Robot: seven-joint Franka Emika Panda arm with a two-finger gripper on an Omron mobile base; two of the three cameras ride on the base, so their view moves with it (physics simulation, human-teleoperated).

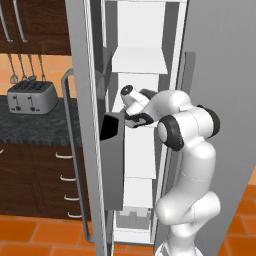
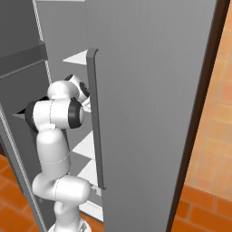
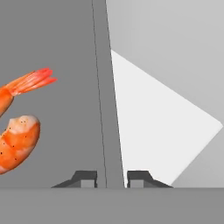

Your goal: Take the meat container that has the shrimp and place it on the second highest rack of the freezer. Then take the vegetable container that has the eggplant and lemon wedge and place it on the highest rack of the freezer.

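The gripper (image 3: pixel 111 178) sits inside the freezer (image 1: pixel 140 60), its two tips close on each side of the grey tray wall (image 3: pixel 109 131). I cannot tell if they still pinch it. The shrimp (image 3: pixel 17 140) lies in the tray beside that wall.

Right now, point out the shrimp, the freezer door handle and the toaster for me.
shrimp (image 3: pixel 17 142), hand view, on its curled orange body.
freezer door handle (image 1: pixel 75 165), left base view, on the long upright bar.
toaster (image 1: pixel 32 97), left base view, on its silver front.

White freezer shelf (image 3: pixel 153 127) seen under grey meat container (image 3: pixel 65 52); container wall set across shelf. Shrimp (image 3: pixel 17 144) laid on container floor.
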